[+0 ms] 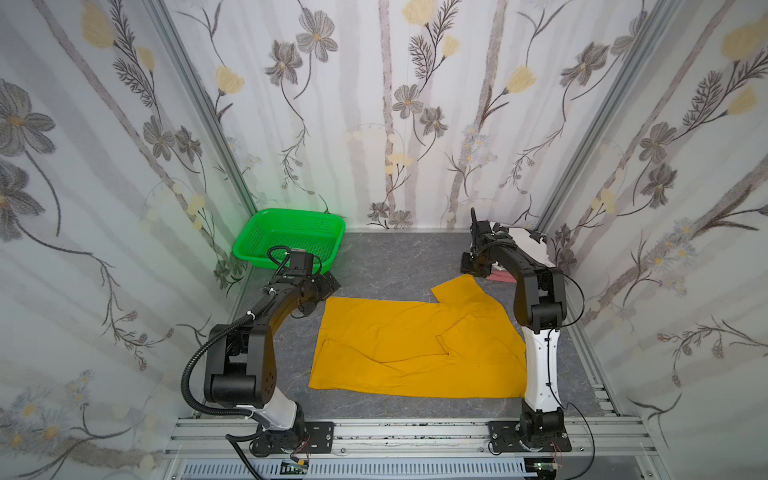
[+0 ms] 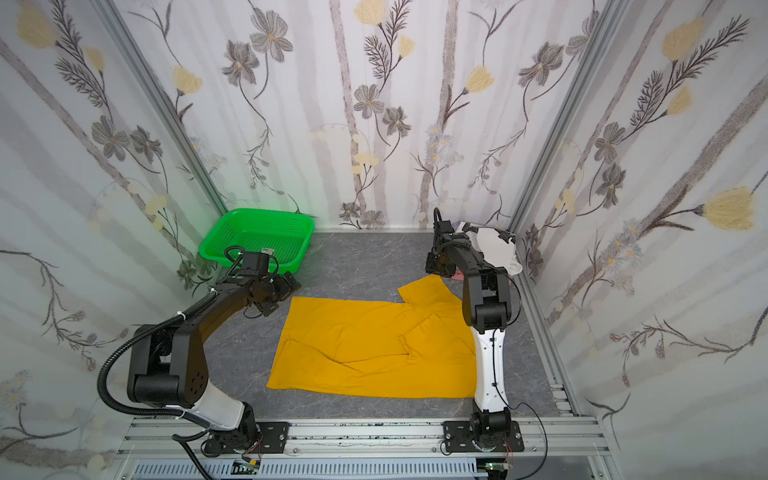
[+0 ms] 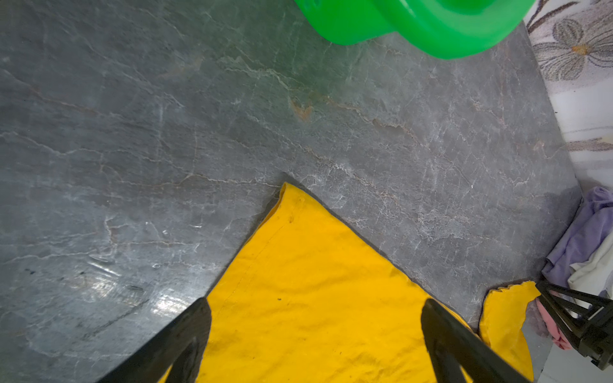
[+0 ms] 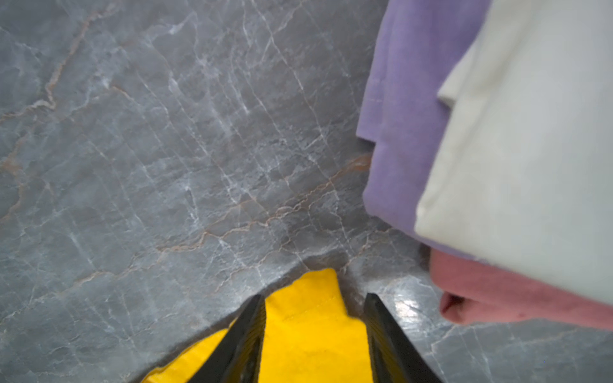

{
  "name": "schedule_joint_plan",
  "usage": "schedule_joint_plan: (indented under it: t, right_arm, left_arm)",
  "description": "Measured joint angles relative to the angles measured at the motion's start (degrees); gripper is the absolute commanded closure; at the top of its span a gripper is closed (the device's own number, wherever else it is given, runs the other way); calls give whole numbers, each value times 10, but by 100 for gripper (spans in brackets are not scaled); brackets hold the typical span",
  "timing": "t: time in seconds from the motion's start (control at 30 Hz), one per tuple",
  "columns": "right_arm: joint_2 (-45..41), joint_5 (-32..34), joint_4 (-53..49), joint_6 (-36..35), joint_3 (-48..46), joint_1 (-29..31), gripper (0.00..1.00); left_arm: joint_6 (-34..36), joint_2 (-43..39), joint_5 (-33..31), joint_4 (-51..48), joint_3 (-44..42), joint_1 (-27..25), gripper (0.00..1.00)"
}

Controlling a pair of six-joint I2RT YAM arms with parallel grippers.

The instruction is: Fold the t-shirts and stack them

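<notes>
A mustard-yellow t-shirt [image 1: 415,345] [image 2: 374,353] lies spread flat on the grey table, one sleeve pointing to the back right. My right gripper [image 1: 473,268] [image 4: 314,296] is down on that sleeve's tip; its jaws stand half closed with the yellow cloth [image 4: 311,331] lying flat and unpinched beneath and between them. My left gripper [image 1: 330,284] [image 3: 316,301] hovers wide open over the shirt's far left hem corner [image 3: 298,232]. In the back right corner lies a pile: a white t-shirt [image 1: 528,245] [image 4: 530,149] on top, then lavender [image 4: 398,116] and pink [image 4: 497,291].
A bright green perforated basket [image 1: 245,249] [image 2: 214,249] stands in the back left corner, just behind my left arm. Flowered walls close in three sides. A metal rail [image 1: 415,432] with both arm bases runs along the front.
</notes>
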Motion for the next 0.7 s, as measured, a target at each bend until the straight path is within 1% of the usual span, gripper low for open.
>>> schedule_joint_plan:
  t: [0.07, 0.13, 0.27, 0.33, 0.37, 0.53, 0.57, 0.67, 0.7]
  right_arm:
    - [17, 0, -30, 0, 27, -1, 53]
    - [34, -2, -52, 0, 55, -1, 59]
    - [53, -2, -83, 1, 93, -2, 61]
    - [63, -2, -97, 2, 112, -3, 64]
    - [67, -2, -104, 2, 120, -3, 67]
    - [87, -2, -128, 0, 152, -3, 89]
    - [87, -2, -132, 0, 153, -3, 90]
    - [88, -2, -139, 0, 155, -3, 90]
    - [88, -2, -140, -1, 155, -3, 82]
  left_arm:
    - [0, 0, 2, 0, 0, 0, 0]
    - [0, 0, 4, 4, -1, 2, 0]
    - [-2, -1, 9, 14, -8, 5, 0]
    - [-2, -1, 12, 20, -12, 5, 0]
    - [-3, -1, 15, 23, -16, 7, 0]
    - [-5, -6, 19, 26, -24, 8, 0]
    - [-5, -7, 19, 27, -24, 9, 0]
    - [-6, -7, 21, 31, -25, 9, 0]
    - [-6, -7, 21, 32, -25, 9, 0]
